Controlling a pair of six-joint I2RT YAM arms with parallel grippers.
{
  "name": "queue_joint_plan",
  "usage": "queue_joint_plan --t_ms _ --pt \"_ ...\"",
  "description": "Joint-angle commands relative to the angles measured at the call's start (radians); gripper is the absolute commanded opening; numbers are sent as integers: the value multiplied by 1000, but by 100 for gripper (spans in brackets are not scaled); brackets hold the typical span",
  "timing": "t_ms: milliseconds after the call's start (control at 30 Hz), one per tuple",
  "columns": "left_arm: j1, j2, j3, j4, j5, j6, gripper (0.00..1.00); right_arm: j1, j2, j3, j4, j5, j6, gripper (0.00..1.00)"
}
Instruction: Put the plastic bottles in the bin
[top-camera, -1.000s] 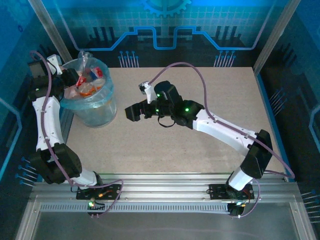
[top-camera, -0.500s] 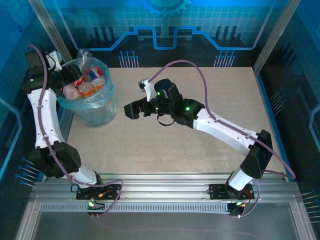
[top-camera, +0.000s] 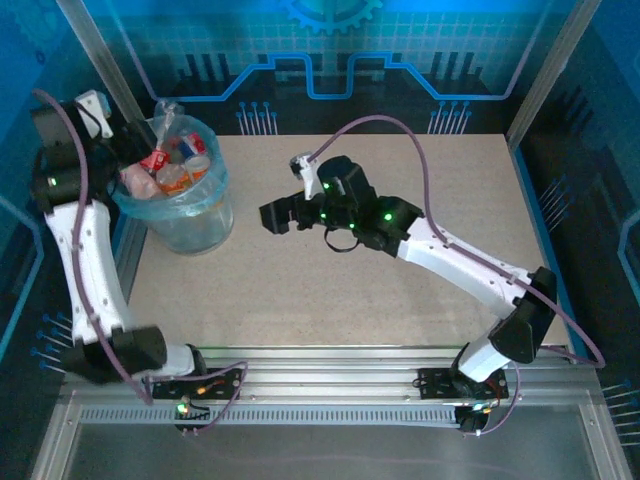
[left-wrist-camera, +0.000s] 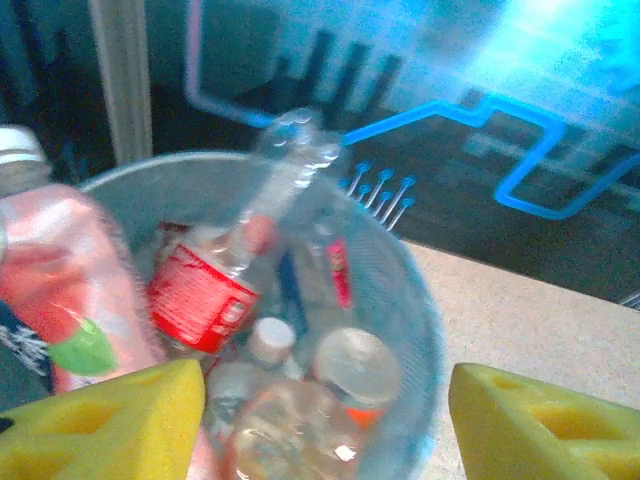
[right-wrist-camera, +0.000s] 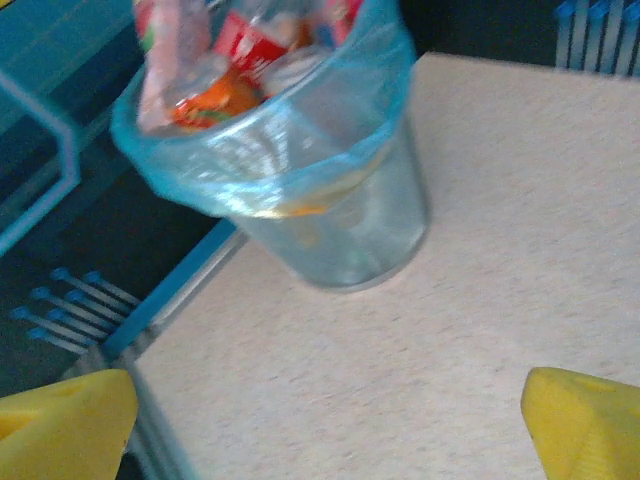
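The bin (top-camera: 196, 226), grey with a pale blue-green liner, stands at the table's far left and holds several plastic bottles (top-camera: 170, 165). From above I see a red-labelled bottle (left-wrist-camera: 205, 295), a pink one (left-wrist-camera: 60, 280), a white-capped clear one (left-wrist-camera: 265, 345) and the bin's rim (left-wrist-camera: 418, 320). My left gripper (top-camera: 126, 148) hangs over the bin's left rim. Its yellow pads (left-wrist-camera: 110, 420) stand apart, and the left gripper (left-wrist-camera: 325, 430) is open with nothing between them. My right gripper (top-camera: 276, 215) is open above bare table right of the bin (right-wrist-camera: 340, 230), and the right gripper (right-wrist-camera: 320, 430) holds nothing.
The beige tabletop (top-camera: 400, 180) stretches right of the bin. A metal frame post (top-camera: 100, 60) and the blue back wall stand close behind the bin. The table's left edge (right-wrist-camera: 175, 285) runs beside the bin.
My left gripper has opened above the bin, and the left arm has drawn back up and to the left. The right arm has shifted slightly to the right.
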Motion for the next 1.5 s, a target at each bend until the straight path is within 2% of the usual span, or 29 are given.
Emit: queue_joint_plan --t_ms 0,167,267,333,467,533,600,733,833,900,1000,1100,1200,1367,1400,1467 --pt "-128 -253 -266 261 -44 105 67 -97 -120 -86 -38 146 -108 100" --pt "-338 -632 -747 575 -14 109 64 -280 -283 -290 -15 269 -214 100" --pt "-481 -739 -897 588 -49 123 63 -393 -379 -426 37 331 -264 100" --pt "-579 -751 -950 574 -87 141 63 -455 -430 -514 81 358 -291 100" --pt "-806 -698 -1040 613 -290 202 64 -561 -481 -677 158 392 -323 100" --pt "-904 -655 -1100 696 -420 238 66 -605 -477 -753 211 404 -336 100" --pt "-962 -621 -1200 860 -572 240 66 -648 -466 -838 298 394 -342 100" --pt "-964 -565 -1380 1179 -796 215 65 -693 -414 -991 528 351 -364 100" --pt "-950 -506 -1411 1248 -923 263 65 -704 -370 -1052 682 283 -390 100" --pt "-906 -478 -1424 1256 -956 255 67 -708 -342 -1086 778 230 -412 100" --pt "-785 -466 -1476 1297 -929 191 69 -715 -280 -1127 920 170 -446 100" --pt "-602 -477 -1553 1354 -780 97 70 -720 -213 -1153 1034 117 -492 100" --pt "-465 -490 -1607 1416 -615 89 72 -745 -130 -1206 1210 22 -519 100" --pt "-405 -465 -1618 1465 -520 87 73 -781 -34 -1232 1347 -75 -523 100" --pt "-401 -434 -1615 1492 -496 95 73 -787 -47 -1220 1295 -89 -517 100" --pt "-398 -354 -1595 1540 -449 111 73 -797 -43 -1217 1298 -107 -515 100"
